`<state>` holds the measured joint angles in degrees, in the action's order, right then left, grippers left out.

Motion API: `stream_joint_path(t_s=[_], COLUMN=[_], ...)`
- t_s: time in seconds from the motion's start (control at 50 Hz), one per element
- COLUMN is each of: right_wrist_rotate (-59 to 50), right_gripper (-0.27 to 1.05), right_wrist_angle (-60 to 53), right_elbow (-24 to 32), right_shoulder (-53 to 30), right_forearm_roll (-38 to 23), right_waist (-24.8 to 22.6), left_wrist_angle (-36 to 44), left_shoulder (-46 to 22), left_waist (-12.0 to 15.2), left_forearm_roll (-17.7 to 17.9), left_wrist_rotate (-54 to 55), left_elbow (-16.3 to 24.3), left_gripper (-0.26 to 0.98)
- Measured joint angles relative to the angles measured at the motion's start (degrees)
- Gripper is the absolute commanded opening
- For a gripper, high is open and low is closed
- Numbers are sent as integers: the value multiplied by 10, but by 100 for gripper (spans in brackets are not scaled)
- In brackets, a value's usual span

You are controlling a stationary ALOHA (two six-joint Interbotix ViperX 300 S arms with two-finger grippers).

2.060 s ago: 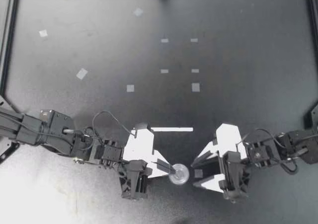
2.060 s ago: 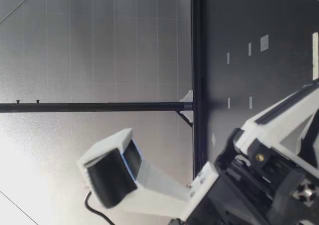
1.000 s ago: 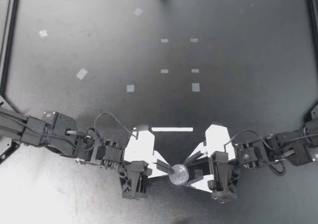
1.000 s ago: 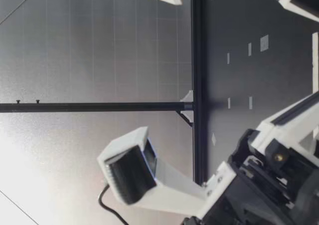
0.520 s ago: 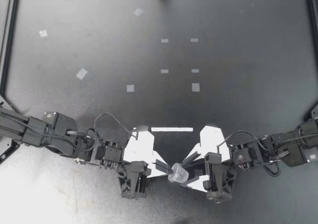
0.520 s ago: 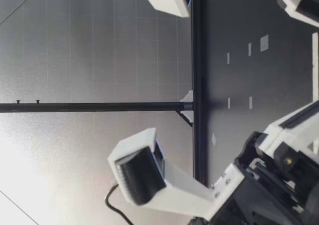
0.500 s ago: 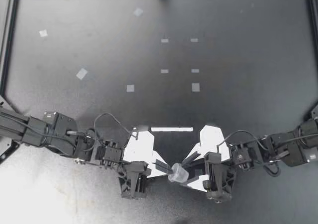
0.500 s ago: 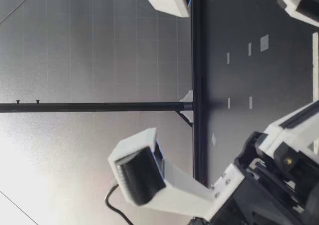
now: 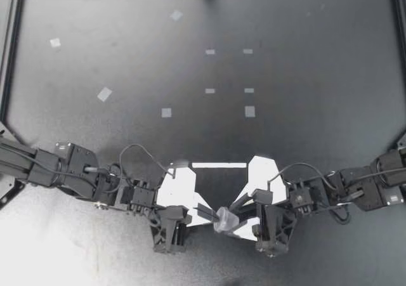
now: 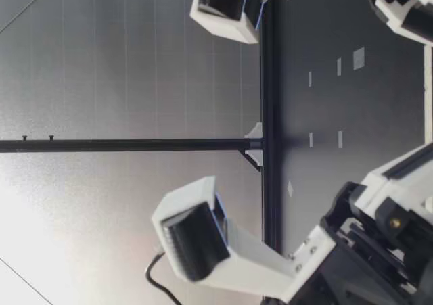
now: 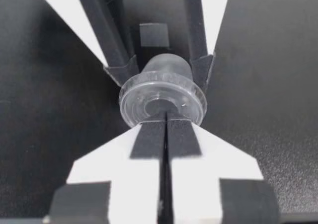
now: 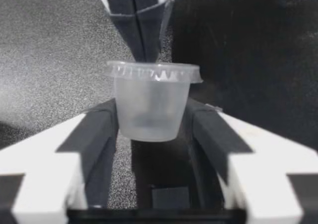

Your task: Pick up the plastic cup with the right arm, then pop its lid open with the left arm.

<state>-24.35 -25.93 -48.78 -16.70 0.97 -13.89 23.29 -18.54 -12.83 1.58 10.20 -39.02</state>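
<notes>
- A small clear cup [image 9: 226, 220] with a lid is seen in the lower middle of the top view's frame, between the two grippers.
- The lid's rim is pinched by the left gripper [image 9: 214, 214], whose fingers are pressed together on it.
- The cup's body is between the still closing fingers of the right gripper [image 9: 235, 216], which is seen just right of it.
- Pale tape squares [image 9: 250, 111] are scattered over the upper half of the dark table [image 9: 317, 77].
</notes>
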Motion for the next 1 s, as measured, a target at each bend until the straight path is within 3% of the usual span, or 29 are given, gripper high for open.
stream_joint_path(t_s=[0.48, 0.76, 0.94, 1.0], right_wrist_rotate=[4, 19, 97, 125], right_gripper=[40, 30, 28, 28], right_wrist_angle=[2, -31, -134, -180], right_elbow=[-4, -27, -62, -79], right_shoulder=[12, 40, 93, 109], right_forearm_roll=[-4, -4, -5, -6], right_waist=[0, 0, 0, 0], left_wrist_angle=[14, 115, 187, 214], left_shoulder=[22, 39, 39, 40], left_waist=[1, 0, -3, -6], left_forearm_roll=[2, 42, 76, 104], left_wrist_rotate=[7, 20, 92, 134], left_elbow=[-25, -61, -69, -80], left_gripper=[-7, -7, -7, -7])
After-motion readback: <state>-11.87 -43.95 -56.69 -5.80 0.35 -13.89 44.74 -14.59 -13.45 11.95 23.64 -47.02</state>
